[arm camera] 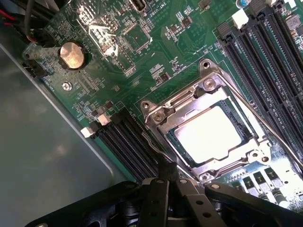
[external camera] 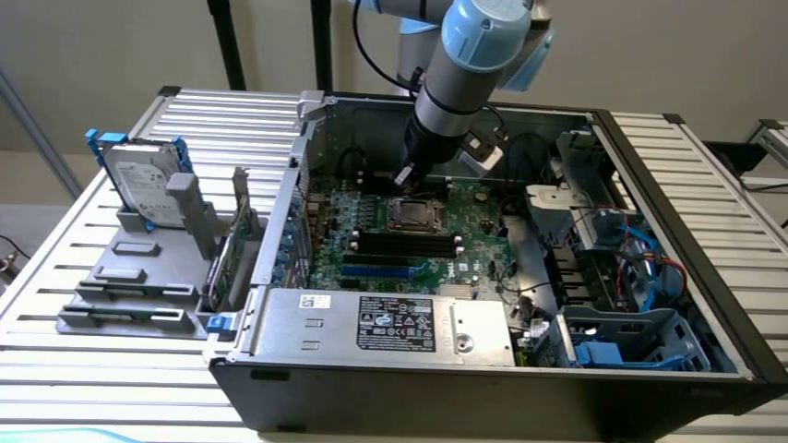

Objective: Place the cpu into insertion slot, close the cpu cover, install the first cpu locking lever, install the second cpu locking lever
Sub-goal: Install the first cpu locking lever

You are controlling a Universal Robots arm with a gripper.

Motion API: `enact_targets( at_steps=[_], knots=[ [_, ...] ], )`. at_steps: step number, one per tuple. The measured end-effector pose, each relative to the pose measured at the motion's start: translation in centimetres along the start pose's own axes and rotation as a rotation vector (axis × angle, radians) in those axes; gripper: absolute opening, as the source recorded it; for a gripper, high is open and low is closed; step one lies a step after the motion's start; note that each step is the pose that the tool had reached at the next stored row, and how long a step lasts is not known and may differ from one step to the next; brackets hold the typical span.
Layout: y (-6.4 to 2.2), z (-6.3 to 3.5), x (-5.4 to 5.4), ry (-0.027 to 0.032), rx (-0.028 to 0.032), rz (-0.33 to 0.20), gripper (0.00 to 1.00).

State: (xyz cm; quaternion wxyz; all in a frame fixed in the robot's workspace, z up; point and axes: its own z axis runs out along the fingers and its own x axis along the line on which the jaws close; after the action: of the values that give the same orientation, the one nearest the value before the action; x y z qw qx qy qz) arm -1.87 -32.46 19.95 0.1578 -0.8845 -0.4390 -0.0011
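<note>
Clenched black gripper tip-down at a thin lever beside the cpu cover, cpu seated beneath.

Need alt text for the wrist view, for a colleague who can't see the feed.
A pale silver-grey square cpu sits in the insertion slot with the thin silver metal cpu cover closed over it, on a green circuit board. The black gripper, jaws shut, is at a thin locking lever beside the socket. Long black memory slots flank it.
</note>
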Motion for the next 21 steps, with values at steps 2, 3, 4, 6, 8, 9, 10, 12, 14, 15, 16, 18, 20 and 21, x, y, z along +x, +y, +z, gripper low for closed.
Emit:
enact_targets(
  at_steps=[2,3,4,6,8,9,10,12,14,15,16,18,20,21],
  knots=[
    [0.05,-0.01,0.0,-0.0001,0.0,0.0,0.11],
    [0.12,-0.02,0.1,0.0,0.0,0.0,0.11],
    [0.21,-0.03,0.2,0.0,0.0001,0.0,0.11],
    [0.38,-0.07,0.3,-0.0004,0.0004,0.0,0.11],
    [0.51,-0.09,0.4,-0.0007,0.0007,0.0,0.11],
    [0.56,-0.1,0.4,-0.0008,0.0008,0.0,0.11],
    [0.62,-0.11,0.5,-0.0007,0.0008,0.0,0.11],
    [0.74,-0.13,0.5,-0.0008,0.0009,0.0,0.11],
    [0.85,-0.14,0.6,-0.0008,0.0009,0.0,0.11],
    [0.9,-0.14,0.6,-0.0007,0.0009,0.0,0.11],
    [0.95,-0.14,0.6,-0.0006,0.0009,0.0,0.11],
    [1.04,-0.13,0.6,-0.0007,0.0009,0.0,0.11],
    [1.12,-0.12,0.7,-0.0008,0.0009,0.0,0.11],
    [1.16,-0.11,0.7,-0.0008,0.0009,0.0,0.11]
  ],
)
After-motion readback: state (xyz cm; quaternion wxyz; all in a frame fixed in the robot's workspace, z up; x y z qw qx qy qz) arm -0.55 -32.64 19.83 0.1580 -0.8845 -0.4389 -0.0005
